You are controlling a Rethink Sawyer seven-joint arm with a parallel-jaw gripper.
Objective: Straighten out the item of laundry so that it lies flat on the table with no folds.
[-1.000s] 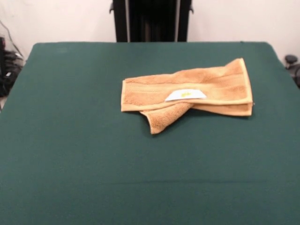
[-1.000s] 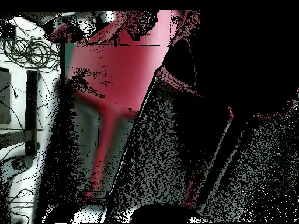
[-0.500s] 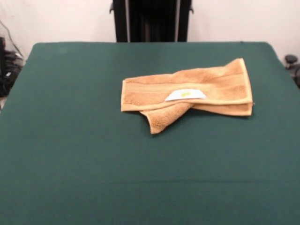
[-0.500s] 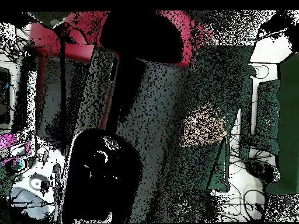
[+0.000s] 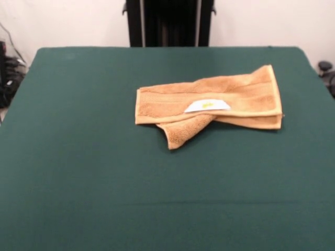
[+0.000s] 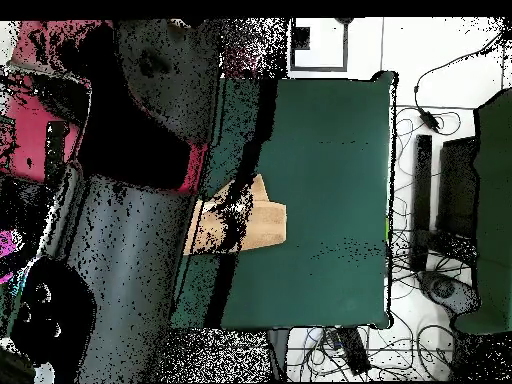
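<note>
Folded towel (image 5: 209, 104) sitting right of centre on the green worktop (image 5: 78, 172), long axis running side to side, loose corner (image 5: 175, 137) poking toward the camera; no jaws visible anywhere, so can't tell their state; probably grab that corner.

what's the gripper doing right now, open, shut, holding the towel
Gripper: no jaws visible anywhere, so can't tell whether they're open or shut; not holding the towel, though. The towel lies folded on the table, untouched.
</note>
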